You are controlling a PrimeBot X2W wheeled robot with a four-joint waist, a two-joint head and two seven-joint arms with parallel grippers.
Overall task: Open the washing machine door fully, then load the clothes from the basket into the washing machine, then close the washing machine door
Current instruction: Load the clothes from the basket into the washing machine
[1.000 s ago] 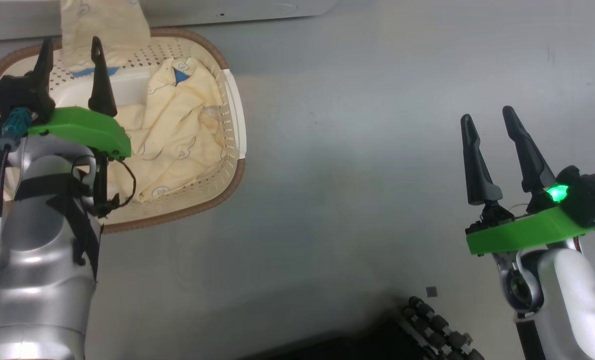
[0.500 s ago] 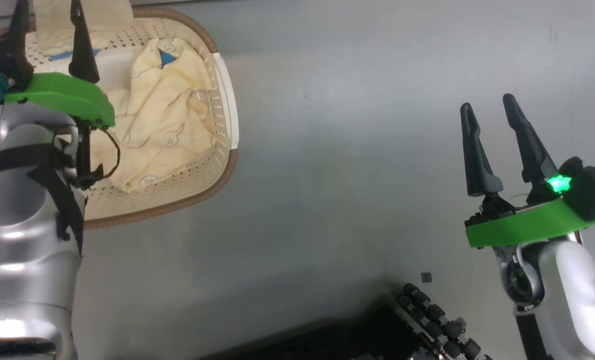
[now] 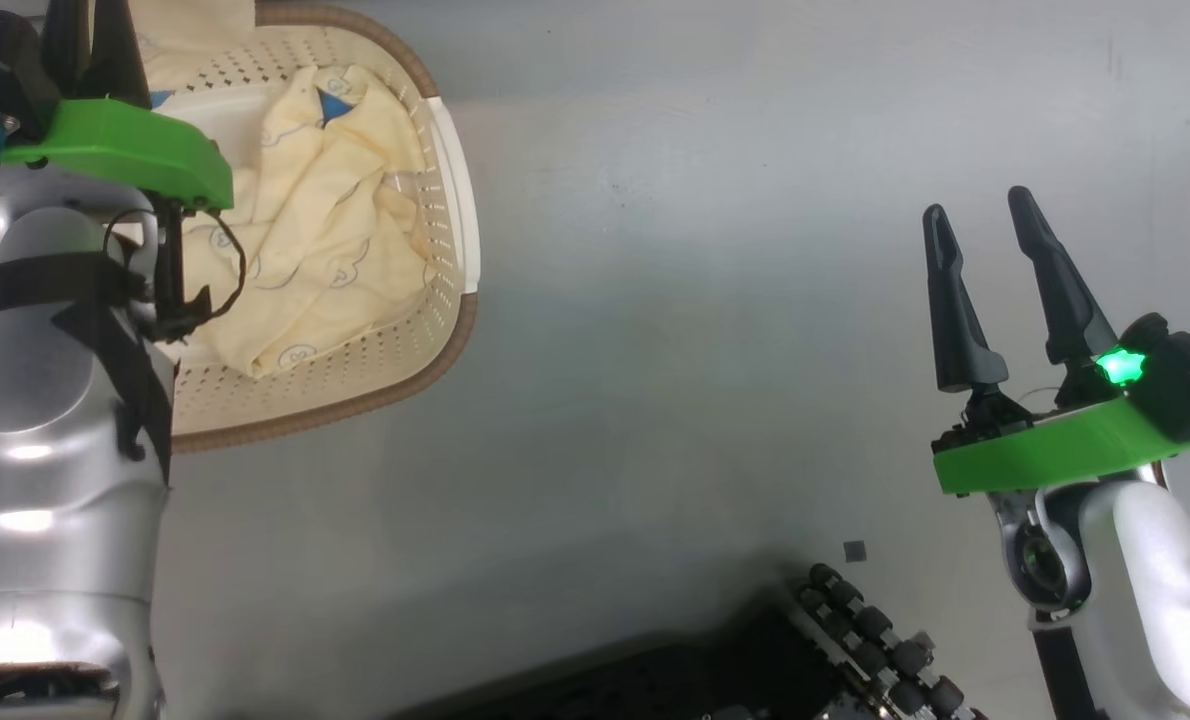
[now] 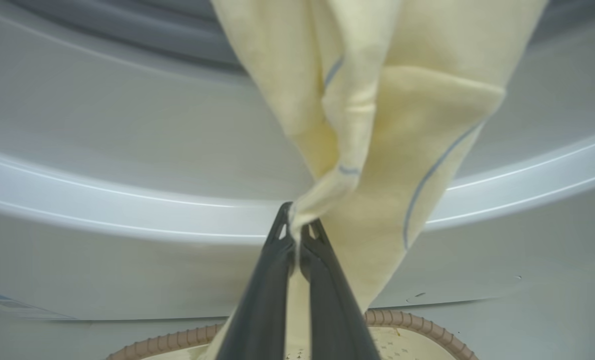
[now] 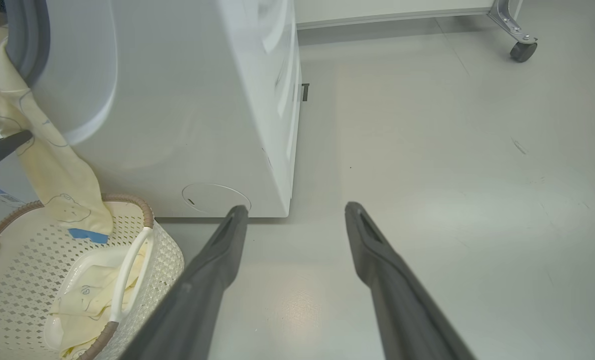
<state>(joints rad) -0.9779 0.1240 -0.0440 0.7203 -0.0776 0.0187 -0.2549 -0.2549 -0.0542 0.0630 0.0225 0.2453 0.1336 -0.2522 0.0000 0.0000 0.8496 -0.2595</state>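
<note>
The left hand [image 4: 296, 227] pinches a fold of the cream-yellow clothes [image 4: 387, 125], fingers [image 4: 270, 280] pressed together. The cloth hangs down the white washing machine [image 4: 102, 165], above the basket [image 4: 412, 322] and its brown rim.

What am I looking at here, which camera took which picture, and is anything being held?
A two-armed wheeled robot is loading laundry. The head camera looks down at the grey floor, where a basket holds cream clothes. Each wrist camera looks along its own dark fingers. The left gripper is shut on one garment that hangs from the washing machine opening down to the basket. The right gripper is open, holding nothing, over the floor.
</note>
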